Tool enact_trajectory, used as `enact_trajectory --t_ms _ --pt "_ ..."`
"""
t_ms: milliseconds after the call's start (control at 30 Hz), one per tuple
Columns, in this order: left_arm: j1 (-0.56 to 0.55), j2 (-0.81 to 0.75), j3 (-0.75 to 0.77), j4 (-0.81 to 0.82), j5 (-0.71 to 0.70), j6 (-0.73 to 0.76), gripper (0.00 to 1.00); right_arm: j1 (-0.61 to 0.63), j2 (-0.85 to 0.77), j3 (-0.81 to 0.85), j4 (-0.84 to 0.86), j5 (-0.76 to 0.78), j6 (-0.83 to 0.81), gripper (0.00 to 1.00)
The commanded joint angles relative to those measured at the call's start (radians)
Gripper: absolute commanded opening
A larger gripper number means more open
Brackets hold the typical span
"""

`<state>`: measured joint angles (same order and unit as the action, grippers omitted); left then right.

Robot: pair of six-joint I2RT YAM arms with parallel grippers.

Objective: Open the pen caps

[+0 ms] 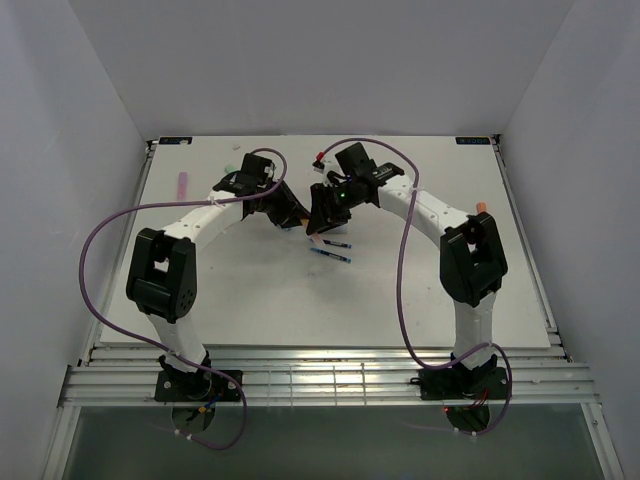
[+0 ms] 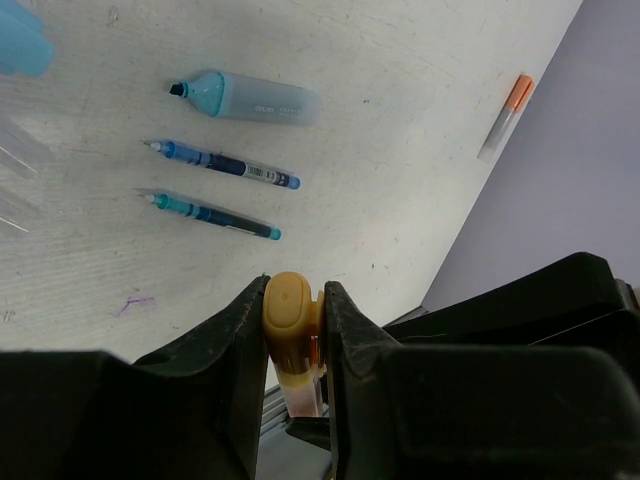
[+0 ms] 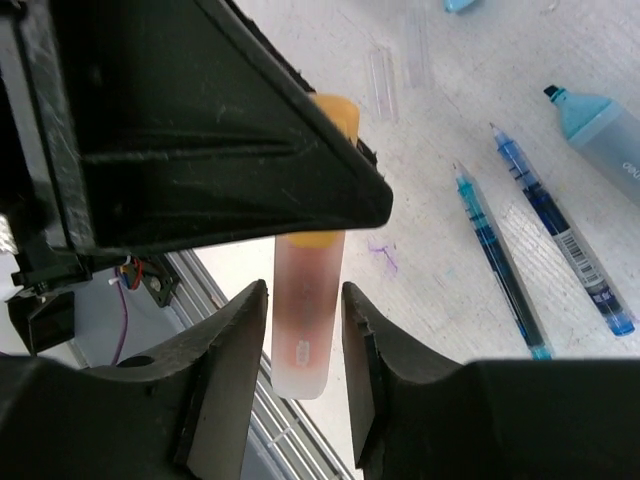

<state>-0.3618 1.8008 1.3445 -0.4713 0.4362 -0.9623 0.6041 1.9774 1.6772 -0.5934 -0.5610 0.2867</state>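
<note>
My left gripper (image 2: 293, 300) is shut on the orange cap (image 2: 288, 310) of an orange highlighter, held above the table. The highlighter's frosted orange body (image 3: 305, 320) hangs between the fingers of my right gripper (image 3: 305, 300), which is open with a small gap on each side. The cap's edge (image 3: 335, 115) shows behind the left gripper's black finger (image 3: 200, 130). In the top view the two grippers, left (image 1: 290, 212) and right (image 1: 322, 215), meet at mid-table. An uncapped light blue highlighter (image 2: 250, 98), a blue pen (image 2: 225, 165) and a teal pen (image 2: 215, 215) lie below.
A light blue cap (image 2: 20, 40) and clear thin caps (image 3: 380, 85) lie near the pens. An orange-capped pen (image 2: 507, 115) lies at the table's right edge. A pink pen (image 1: 182, 184) lies far left. The railed table front (image 1: 320, 375) is near.
</note>
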Motion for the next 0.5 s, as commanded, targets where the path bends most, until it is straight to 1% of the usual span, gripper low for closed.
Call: enact_trajectory --t_ms 0,133,467 --pt "-0.003 -0.044 0.019 -0.013 0.006 0.013 0.00 0.002 0.006 0.056 0.023 -0.019 -0.006 0.43" --pt "-0.003 -0.047 0.021 -0.013 -0.002 0.010 0.00 0.003 0.003 0.038 0.038 -0.019 0.006 0.46" --pt "-0.003 -0.054 0.018 -0.015 -0.007 -0.024 0.00 0.019 -0.005 -0.014 0.072 -0.019 0.022 0.45"
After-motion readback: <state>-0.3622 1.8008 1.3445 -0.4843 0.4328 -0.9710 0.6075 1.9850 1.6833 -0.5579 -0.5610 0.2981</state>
